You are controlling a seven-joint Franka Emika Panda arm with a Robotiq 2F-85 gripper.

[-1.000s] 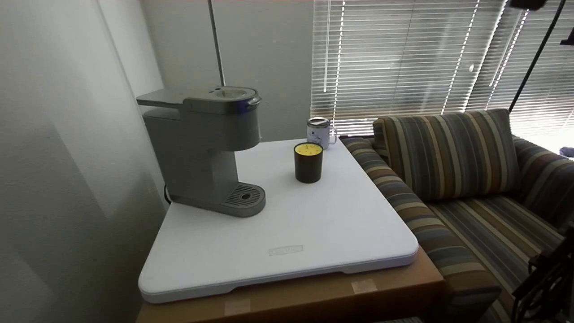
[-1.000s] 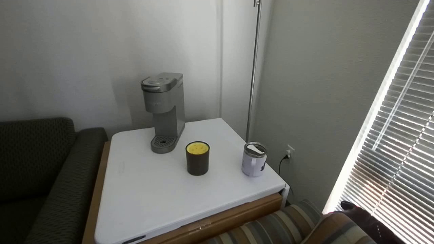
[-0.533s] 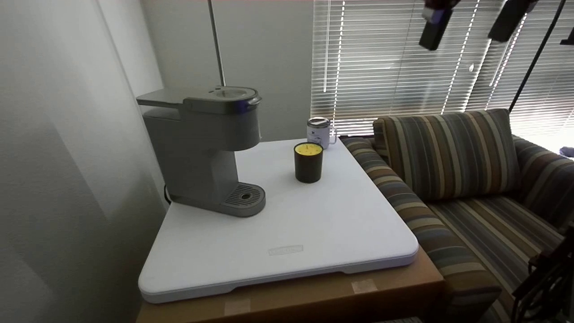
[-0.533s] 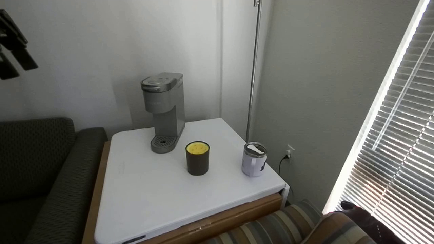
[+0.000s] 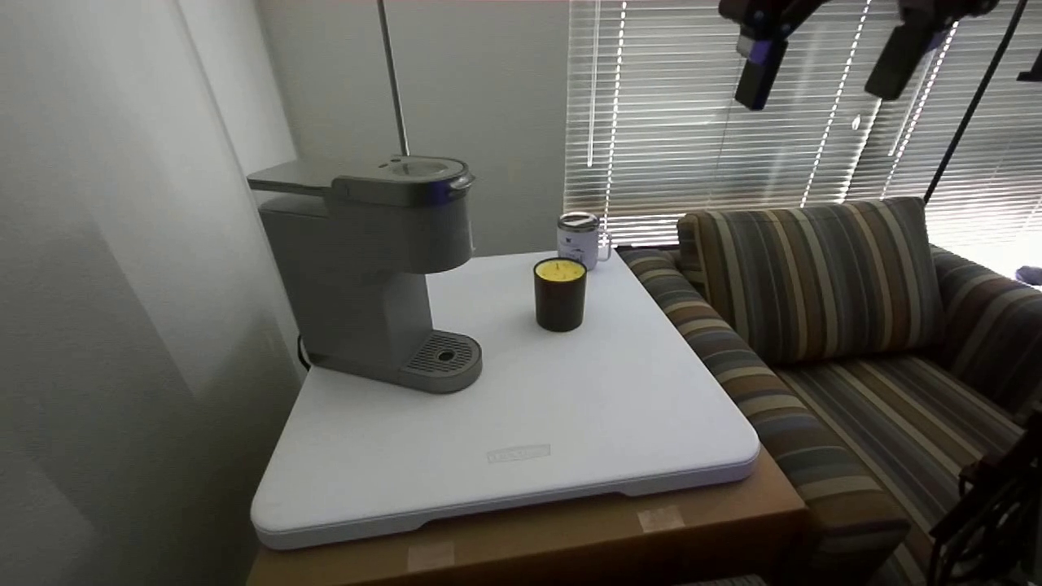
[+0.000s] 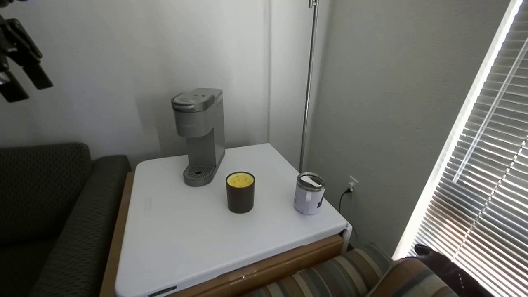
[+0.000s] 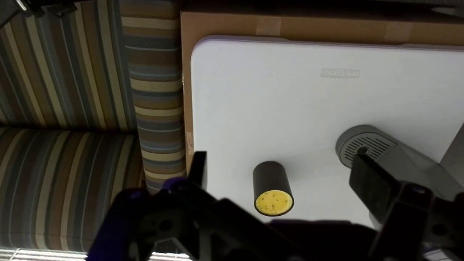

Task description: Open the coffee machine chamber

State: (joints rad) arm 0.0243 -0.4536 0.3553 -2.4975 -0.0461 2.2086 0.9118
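Observation:
The matte grey coffee machine point(image 5: 346, 268) stands upright on the white board and also shows in an exterior view point(image 6: 202, 150). Its chamber, the round brew head point(image 5: 419, 232), has its grey lid point(image 6: 192, 99) down, so the interior is hidden. In the wrist view only the machine's base point(image 7: 357, 139) and part of its column show at the right, partly behind a finger. My gripper point(image 5: 826, 81) is open and empty, with fingers wide apart, high in the air and well away from the machine. It also shows in an exterior view point(image 6: 25, 83) and in the wrist view point(image 7: 282, 172).
A dark cup with a yellow top point(image 5: 560, 297) stands on the white board point(image 5: 602, 399) before the machine. A white lidded mug point(image 6: 308, 196) stands near the board's edge. A striped armchair point(image 5: 814, 285) adjoins the board. A thin pole point(image 6: 308, 95) and walls are behind.
My gripper has come into view in both exterior views. It has come down and a little closer to the coffee machine, with its fingers apart. The objects on the board have not moved.

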